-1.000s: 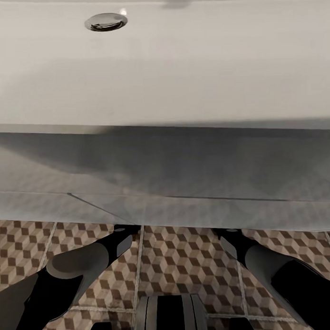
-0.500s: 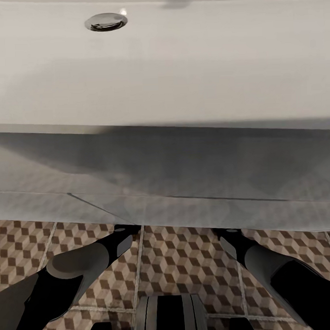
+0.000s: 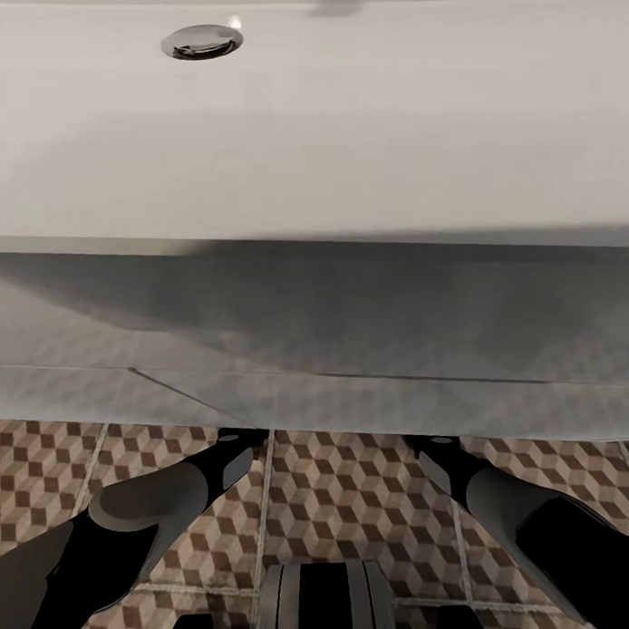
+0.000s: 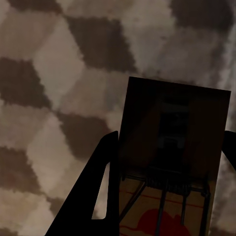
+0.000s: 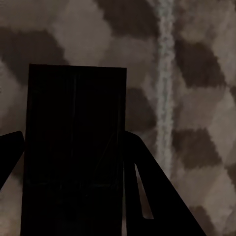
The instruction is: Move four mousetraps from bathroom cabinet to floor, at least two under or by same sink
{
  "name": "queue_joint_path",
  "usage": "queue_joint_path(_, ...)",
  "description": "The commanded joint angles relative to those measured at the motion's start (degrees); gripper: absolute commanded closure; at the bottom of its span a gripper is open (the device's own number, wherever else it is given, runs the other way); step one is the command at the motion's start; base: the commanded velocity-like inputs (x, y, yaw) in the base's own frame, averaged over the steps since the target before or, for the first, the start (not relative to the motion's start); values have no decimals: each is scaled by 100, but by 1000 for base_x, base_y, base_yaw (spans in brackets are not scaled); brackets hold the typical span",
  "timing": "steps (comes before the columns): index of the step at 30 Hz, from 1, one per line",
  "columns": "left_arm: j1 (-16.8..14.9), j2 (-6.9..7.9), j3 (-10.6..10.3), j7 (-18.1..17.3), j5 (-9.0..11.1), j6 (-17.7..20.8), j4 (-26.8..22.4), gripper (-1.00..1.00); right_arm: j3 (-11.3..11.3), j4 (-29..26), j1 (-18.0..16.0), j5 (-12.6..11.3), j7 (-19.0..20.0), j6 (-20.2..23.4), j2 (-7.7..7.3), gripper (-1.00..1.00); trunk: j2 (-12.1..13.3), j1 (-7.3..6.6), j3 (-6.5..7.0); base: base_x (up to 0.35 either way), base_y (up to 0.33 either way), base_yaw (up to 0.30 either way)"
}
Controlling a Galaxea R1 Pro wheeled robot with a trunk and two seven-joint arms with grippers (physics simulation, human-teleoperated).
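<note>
Nothing has changed: both arms (image 3: 167, 501) remain exactly where they were.

Dark rectangular mousetrap (image 5: 76, 147) clamped between the two black fingers (image 5: 147, 191) of the right end effector (image 5: 73, 196), hanging over the cube-patterned bathroom floor (image 5: 196, 98). Pale grout line (image 5: 164, 73) just beside it.

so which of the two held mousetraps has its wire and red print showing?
The mousetrap in the left gripper: its wire frame and red print face the camera. The mousetrap in the right gripper shows only a plain dark face.
</note>
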Motion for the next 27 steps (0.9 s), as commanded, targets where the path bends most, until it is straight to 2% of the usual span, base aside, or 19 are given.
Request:
queue_joint_path(1, -5, 1, -47, 47, 39, -23, -20, 100, 49, -12, 0, -66, -25, 1, -2, 100, -1, -1, -3, 0, 0, 0)
queue_joint_path(12, -5, -6, -47, 47, 39, -23, -21, 100, 49, -18, 0, -64, -25, -3, 1, 100, -1, -1, -2, 0, 0, -2)
queue_joint_path(19, -5, -6, -47, 47, 39, -23, -21, 100, 47, -18, 0, -65, -25, -3, -1, 100, -1, -1, 18, 0, 0, -115)
queue_joint_path(27, -5, -6, -47, 47, 39, -22, -21, 100, 49, -24, 0, -58, -25, -3, 1, 100, -1, -1, 21, 0, 0, -15)
